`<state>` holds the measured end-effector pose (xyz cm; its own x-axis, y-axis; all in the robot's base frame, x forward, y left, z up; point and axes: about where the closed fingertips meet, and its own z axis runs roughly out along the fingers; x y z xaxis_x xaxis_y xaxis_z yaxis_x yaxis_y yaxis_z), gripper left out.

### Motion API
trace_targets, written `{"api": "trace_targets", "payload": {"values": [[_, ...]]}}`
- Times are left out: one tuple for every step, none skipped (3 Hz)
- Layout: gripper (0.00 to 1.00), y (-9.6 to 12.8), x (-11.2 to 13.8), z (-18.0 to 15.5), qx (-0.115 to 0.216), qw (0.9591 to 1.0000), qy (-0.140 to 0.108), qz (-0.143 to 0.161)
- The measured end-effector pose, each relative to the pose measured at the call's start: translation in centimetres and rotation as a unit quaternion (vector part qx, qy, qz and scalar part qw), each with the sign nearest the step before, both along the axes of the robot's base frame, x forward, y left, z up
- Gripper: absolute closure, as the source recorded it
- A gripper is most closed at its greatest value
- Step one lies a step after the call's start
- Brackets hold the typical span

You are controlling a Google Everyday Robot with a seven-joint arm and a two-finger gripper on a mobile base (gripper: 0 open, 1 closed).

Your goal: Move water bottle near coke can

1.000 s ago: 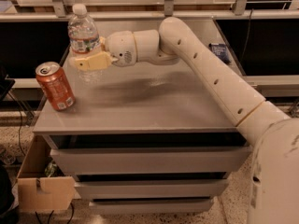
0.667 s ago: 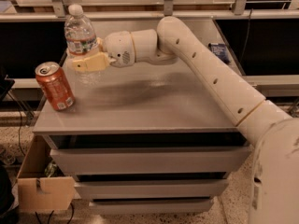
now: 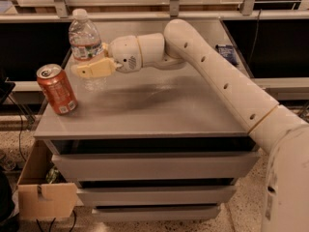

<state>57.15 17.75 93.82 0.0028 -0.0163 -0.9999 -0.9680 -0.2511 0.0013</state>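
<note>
At the lower left, a brown cardboard box (image 3: 43, 197) sits beside the grey drawer cabinet. On the cabinet's grey tabletop (image 3: 159, 115), the orange-red aluminium coke can (image 3: 57, 89) stands upright at the left edge. Just behind it and to its right, the beige end effector (image 3: 91, 67) is clamped around the clear ribbed plastic water bottle (image 3: 85, 37). The bottle is upright, near the can but not touching it. A small dark blue packet (image 3: 226, 53) lies at the far right, well apart from both.

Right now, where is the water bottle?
In the camera view, the hand holds the water bottle at the left rear of the table, just behind the coke can.
</note>
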Motion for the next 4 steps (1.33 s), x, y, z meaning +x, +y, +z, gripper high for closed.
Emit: {"api": "trace_targets", "payload": {"values": [[1.00,-0.1,-0.5,-0.4,-0.003,1.0000,0.006,0.005],[1.00,0.4,-1.2,-1.0,-0.012,0.9998,0.004,0.015],[1.00,1.0,-2.0,-1.5,-0.022,0.9995,-0.003,0.023],[1.00,1.5,-3.0,-2.9,-0.033,0.9990,-0.005,0.031]]}}
